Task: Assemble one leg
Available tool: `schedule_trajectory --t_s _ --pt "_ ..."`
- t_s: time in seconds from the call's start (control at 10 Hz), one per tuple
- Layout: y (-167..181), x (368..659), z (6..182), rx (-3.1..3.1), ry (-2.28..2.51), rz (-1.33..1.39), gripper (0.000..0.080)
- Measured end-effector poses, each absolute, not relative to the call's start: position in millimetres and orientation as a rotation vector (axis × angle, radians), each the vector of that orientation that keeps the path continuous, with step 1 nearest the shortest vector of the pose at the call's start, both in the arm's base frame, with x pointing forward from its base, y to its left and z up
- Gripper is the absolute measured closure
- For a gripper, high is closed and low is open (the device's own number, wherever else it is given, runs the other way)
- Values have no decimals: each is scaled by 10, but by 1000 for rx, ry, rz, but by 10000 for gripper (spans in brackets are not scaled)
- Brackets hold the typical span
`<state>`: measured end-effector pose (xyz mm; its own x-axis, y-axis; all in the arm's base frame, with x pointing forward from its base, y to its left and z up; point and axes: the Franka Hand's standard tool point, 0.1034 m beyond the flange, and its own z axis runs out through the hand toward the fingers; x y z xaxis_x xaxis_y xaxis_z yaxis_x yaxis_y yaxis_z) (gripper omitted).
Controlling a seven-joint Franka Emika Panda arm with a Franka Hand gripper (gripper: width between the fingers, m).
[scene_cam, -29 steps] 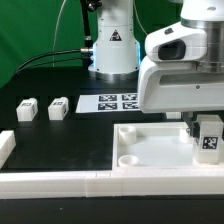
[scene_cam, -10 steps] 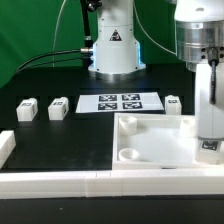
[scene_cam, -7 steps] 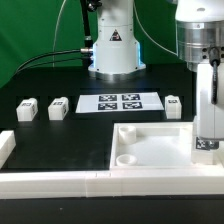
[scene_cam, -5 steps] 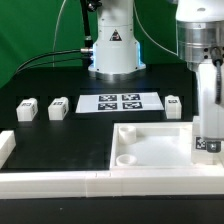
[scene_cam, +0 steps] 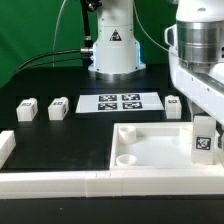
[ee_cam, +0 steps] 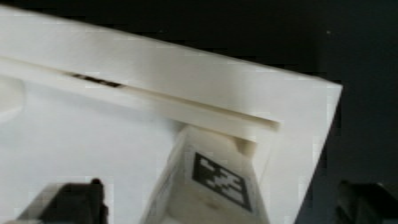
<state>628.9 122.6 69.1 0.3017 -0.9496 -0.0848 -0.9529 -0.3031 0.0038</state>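
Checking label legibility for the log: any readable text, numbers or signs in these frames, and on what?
No words or numbers are readable.
Robot base: black triangular warning sign, symbol too small to read.
Marker board: square tags, patterns only.
Leg at the gripper: a tag, pattern only.

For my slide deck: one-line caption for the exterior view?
Panda arm stands a tagged leg in the white tray's corner; three spare legs wait beside the marker board.
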Motion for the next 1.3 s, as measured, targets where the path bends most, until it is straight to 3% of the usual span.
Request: schedule_trajectory --t_s 1.3 --pt "1165 6294 680 -3103 -5 44 150"
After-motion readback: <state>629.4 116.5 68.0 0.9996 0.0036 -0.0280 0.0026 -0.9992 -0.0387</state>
